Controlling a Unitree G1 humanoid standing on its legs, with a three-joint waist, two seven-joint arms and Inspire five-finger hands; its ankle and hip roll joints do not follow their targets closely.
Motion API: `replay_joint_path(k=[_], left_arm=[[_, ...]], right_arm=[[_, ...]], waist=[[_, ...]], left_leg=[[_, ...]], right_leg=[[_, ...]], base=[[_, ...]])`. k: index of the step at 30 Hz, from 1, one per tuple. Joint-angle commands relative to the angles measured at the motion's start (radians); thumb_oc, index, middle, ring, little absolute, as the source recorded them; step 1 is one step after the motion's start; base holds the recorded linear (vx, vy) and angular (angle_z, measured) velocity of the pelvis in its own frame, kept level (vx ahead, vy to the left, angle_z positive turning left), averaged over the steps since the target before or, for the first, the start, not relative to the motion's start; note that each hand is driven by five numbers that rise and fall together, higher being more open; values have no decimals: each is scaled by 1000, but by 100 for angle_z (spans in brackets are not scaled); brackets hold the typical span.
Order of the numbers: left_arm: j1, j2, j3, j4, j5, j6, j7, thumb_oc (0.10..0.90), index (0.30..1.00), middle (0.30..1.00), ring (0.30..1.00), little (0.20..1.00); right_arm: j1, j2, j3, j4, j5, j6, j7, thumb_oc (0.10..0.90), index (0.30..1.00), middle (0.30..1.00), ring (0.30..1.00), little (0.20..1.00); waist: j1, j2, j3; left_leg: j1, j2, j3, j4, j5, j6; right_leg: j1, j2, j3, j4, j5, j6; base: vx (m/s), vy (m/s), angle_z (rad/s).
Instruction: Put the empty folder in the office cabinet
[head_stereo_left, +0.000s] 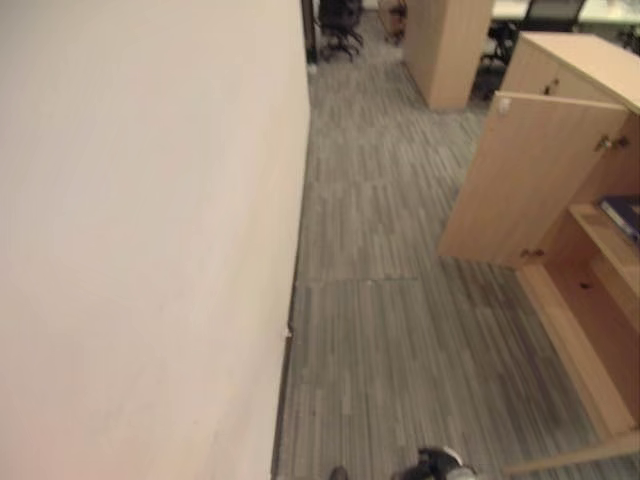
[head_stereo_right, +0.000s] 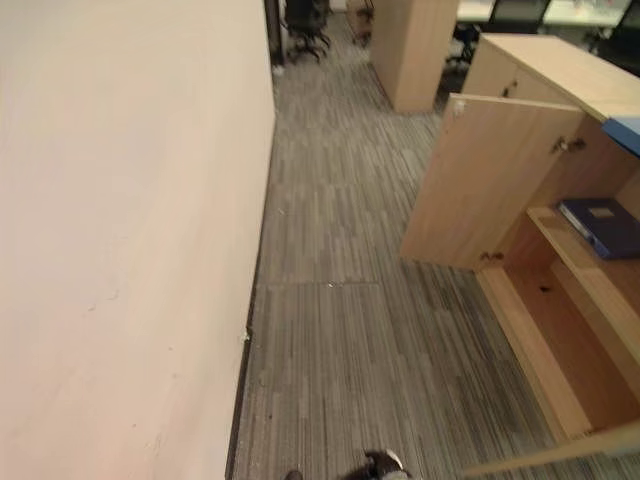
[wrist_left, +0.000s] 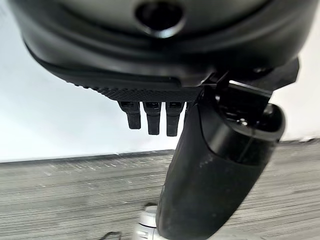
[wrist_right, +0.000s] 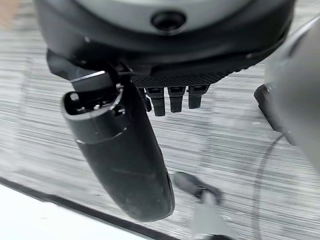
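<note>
The wooden office cabinet (head_stereo_right: 560, 85) stands at the right with its door (head_stereo_right: 480, 180) swung open towards the aisle. A dark blue folder (head_stereo_right: 600, 225) lies flat on the cabinet's middle shelf; the compartment (head_stereo_right: 560, 340) below it holds nothing. My left hand (wrist_left: 220, 165) hangs over the carpet by the white wall, fingers straight and holding nothing. Over the carpet, my right hand (wrist_right: 120, 150) is also open and holds nothing.
A plain cream wall (head_stereo_left: 150, 250) takes up the left side. Grey striped carpet (head_stereo_left: 380, 330) runs between wall and cabinet. A second wooden unit (head_stereo_left: 450, 50) and black office chairs (head_stereo_left: 340, 25) stand at the far end. Another door's edge (head_stereo_right: 550, 455) juts out at lower right.
</note>
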Motion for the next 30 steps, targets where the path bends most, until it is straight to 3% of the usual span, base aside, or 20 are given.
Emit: replay_joint_path(k=[1, 2, 3, 4, 6, 7, 9, 10, 13, 20, 27, 30], left_arm=[[38, 22, 56, 15, 11, -11, 28, 800, 900, 900, 900, 900], [44, 20, 61, 15, 10, -11, 24, 800, 900, 900, 900, 900], [44, 20, 61, 15, 11, -11, 24, 800, 900, 900, 900, 900], [46, 18, 68, 22, 11, -8, 16, 800, 900, 900, 900, 900], [49, 17, 80, 29, 11, -4, 7, 800, 900, 900, 900, 900], [55, 12, 89, 38, 14, -2, 1, 800, 900, 900, 900, 900], [56, 13, 89, 38, 14, -2, 1, 800, 900, 900, 900, 900], [74, -3, 97, 43, 9, -1, -4, 800, 900, 900, 900, 900], [83, -20, 100, 44, -1, -1, -2, 800, 900, 900, 900, 900], [53, -22, 73, 35, -2, -2, 8, 800, 900, 900, 900, 900], [-10, -5, 34, -18, -9, -10, 19, 800, 900, 900, 900, 900], [-37, -4, 15, -45, -1, -14, 22, 800, 900, 900, 900, 900]], right_arm=[[-38, -64, -8, -13, 41, -17, -20, 800, 900, 900, 900, 900], [-51, -61, 4, -25, 59, -24, -22, 800, 900, 900, 900, 900], [-51, -62, 4, -25, 59, -24, -22, 800, 900, 900, 900, 900], [-57, -59, 6, -29, 74, -31, -25, 800, 900, 900, 900, 900], [-62, -58, 0, -27, 87, -33, -31, 800, 900, 900, 900, 900], [-59, -54, -7, -15, 93, -34, -38, 800, 900, 900, 900, 900], [-58, -53, -7, -14, 93, -34, -38, 800, 900, 900, 900, 900], [-48, -55, -12, 8, 90, -35, -46, 800, 900, 900, 900, 900], [-36, -67, -21, 23, 95, -33, -48, 800, 900, 900, 900, 900], [-8, -99, -60, 50, 97, -28, -56, 800, 900, 900, 900, 900], [11, -118, -74, 66, 86, -19, -63, 800, 900, 900, 900, 900], [21, -116, -63, 57, 74, -19, -61, 800, 900, 900, 900, 900]], waist=[[18, 4, 64], [10, -9, 81], [10, -8, 82], [6, -31, 88], [9, -51, 81], [27, -66, 64], [26, -66, 65], [41, -71, 33], [39, -55, 4], [6, -13, 0], [-25, -7, 2], [-40, -8, 0]], left_leg=[[56, -32, -36, -24, -80, -68], [91, -43, -48, -24, -93, -70], [92, -42, -48, -24, -93, -71], [112, -63, -59, -24, -111, -73], [118, -77, -64, -24, -125, -76], [116, -84, -54, -24, -142, -84], [118, -82, -55, -24, -143, -86], [123, -69, -33, -24, -159, -94], [124, -39, -50, -24, -174, -93], [148, 23, -84, -24, -215, -91], [164, 55, -75, 37, -270, -99], [152, 66, -49, 131, -251, -120]], right_leg=[[-39, 47, 0, -156, 260, -24], [-75, 128, -24, -253, 289, -21], [-73, 129, -25, -255, 290, -22], [-103, 191, -60, -355, 346, -9], [-106, 225, -102, -439, 381, 0], [-60, 231, -148, -519, 359, -9], [-54, 235, -150, -527, 361, -10], [-29, 242, -168, -533, 319, -45], [-34, 252, -160, -506, 274, -74], [-68, 241, -167, -361, 154, -129], [-69, 238, -169, -272, 79, -159], [-52, 261, -151, -269, 44, -181]], base=[[156, -51, 12], [104, -37, 24], [237, -86, 28], [200, -75, 24], [255, -113, 34], [186, -103, 8], [147, -47, -23], [170, -19, -13], [263, -56, 9], [212, -49, 8], [207, -73, 17], [194, -102, 5]])
